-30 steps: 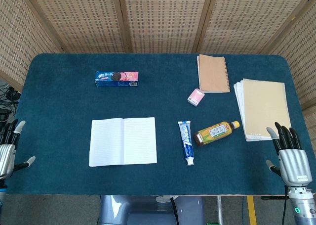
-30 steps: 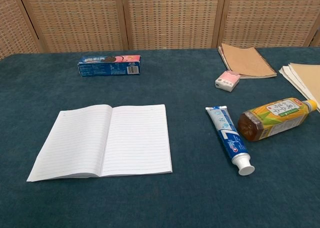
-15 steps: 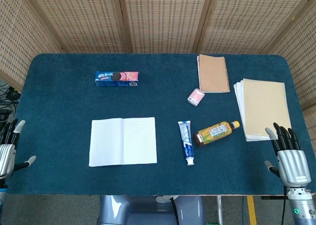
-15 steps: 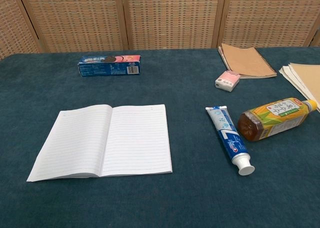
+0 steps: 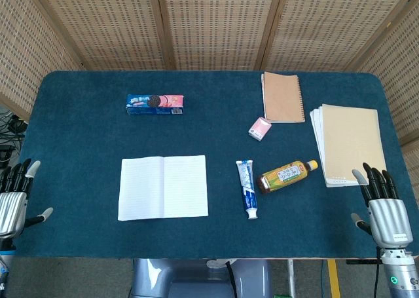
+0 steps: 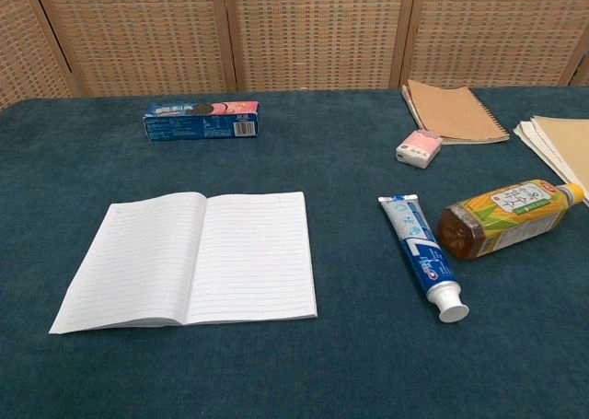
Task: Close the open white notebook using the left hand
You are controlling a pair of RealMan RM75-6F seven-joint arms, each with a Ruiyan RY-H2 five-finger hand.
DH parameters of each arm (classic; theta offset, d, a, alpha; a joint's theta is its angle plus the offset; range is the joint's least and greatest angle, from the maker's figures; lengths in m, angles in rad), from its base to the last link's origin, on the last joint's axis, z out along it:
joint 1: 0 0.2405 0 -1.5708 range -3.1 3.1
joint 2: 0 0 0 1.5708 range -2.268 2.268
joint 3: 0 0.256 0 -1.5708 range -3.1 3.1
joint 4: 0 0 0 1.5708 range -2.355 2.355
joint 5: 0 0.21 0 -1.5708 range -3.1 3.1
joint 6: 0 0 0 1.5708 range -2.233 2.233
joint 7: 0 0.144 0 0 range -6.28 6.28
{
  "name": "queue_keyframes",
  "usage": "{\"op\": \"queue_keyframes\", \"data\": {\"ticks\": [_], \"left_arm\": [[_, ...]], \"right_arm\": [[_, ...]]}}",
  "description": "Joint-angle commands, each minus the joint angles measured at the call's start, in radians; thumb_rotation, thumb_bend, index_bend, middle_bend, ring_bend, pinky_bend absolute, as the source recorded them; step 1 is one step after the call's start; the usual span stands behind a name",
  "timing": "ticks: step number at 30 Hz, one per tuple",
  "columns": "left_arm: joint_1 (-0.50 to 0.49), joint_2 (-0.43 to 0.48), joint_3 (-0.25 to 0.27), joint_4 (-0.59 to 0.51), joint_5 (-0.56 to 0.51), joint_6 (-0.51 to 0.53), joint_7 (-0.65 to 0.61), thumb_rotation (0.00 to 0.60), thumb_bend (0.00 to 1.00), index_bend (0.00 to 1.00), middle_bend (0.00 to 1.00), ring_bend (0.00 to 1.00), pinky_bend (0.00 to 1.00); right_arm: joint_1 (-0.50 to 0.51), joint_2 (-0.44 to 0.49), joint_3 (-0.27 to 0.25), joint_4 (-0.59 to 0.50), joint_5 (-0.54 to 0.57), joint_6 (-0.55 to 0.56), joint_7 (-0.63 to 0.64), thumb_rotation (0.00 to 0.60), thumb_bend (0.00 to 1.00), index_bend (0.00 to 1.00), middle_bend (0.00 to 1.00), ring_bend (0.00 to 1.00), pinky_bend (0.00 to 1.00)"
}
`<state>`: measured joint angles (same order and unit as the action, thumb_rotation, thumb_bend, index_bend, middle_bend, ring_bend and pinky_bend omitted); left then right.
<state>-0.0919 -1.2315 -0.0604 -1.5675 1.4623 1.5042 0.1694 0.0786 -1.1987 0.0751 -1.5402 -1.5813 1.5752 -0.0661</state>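
The white notebook [image 5: 163,187] lies open and flat on the blue table [image 5: 78,134], lined pages up; the chest view shows it too [image 6: 193,260]. My left hand [image 5: 14,201] hovers at the table's near left edge, well left of the notebook, fingers spread and holding nothing. My right hand [image 5: 383,209] is at the near right edge, fingers spread and empty. Neither hand appears in the chest view.
A blue cookie box [image 5: 154,103] lies behind the notebook. To its right are a toothpaste tube [image 5: 247,187], a tea bottle [image 5: 287,175] on its side, a small pink pack [image 5: 260,128], a brown spiral notebook [image 5: 283,96] and a tan paper stack [image 5: 348,143].
My left hand has shifted slightly right, toward the table. The right hand has barely moved. The notebook is unchanged.
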Motion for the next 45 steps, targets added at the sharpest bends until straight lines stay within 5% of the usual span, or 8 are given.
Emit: {"op": "queue_keyframes", "data": {"ticks": [1,9,20,32,45], "left_arm": [[-0.006,-0.009,0.008,-0.01,0.014,-0.006,0.012,0.6,0.04,0.0,0.0,0.0,0.0],[-0.054,-0.069,0.022,-0.041,0.033,-0.08,0.107,0.6,0.05,0.0,0.0,0.0,0.0],[-0.136,-0.204,0.004,-0.076,0.042,-0.158,0.254,0.6,0.29,0.0,0.0,0.0,0.0],[-0.17,-0.312,0.028,-0.069,0.025,-0.202,0.405,0.6,0.29,0.0,0.0,0.0,0.0],[-0.167,-0.379,0.07,0.009,0.017,-0.221,0.388,0.6,0.35,0.0,0.0,0.0,0.0]], "right_arm": [[0.001,0.0,0.0,-0.001,0.001,-0.003,0.002,0.6,0.05,0.0,0.0,0.0,0.0],[0.0,0.002,-0.001,-0.004,0.001,-0.003,0.013,0.6,0.05,0.0,0.0,0.0,0.0],[0.001,0.004,0.002,0.001,0.004,-0.004,0.035,0.6,0.05,0.01,0.0,0.0,0.0],[-0.001,0.012,0.011,0.004,0.012,0.004,0.081,0.6,0.05,0.01,0.0,0.0,0.0],[-0.002,0.014,0.01,0.007,-0.002,0.017,0.098,0.6,0.05,0.02,0.0,0.0,0.0]]}}
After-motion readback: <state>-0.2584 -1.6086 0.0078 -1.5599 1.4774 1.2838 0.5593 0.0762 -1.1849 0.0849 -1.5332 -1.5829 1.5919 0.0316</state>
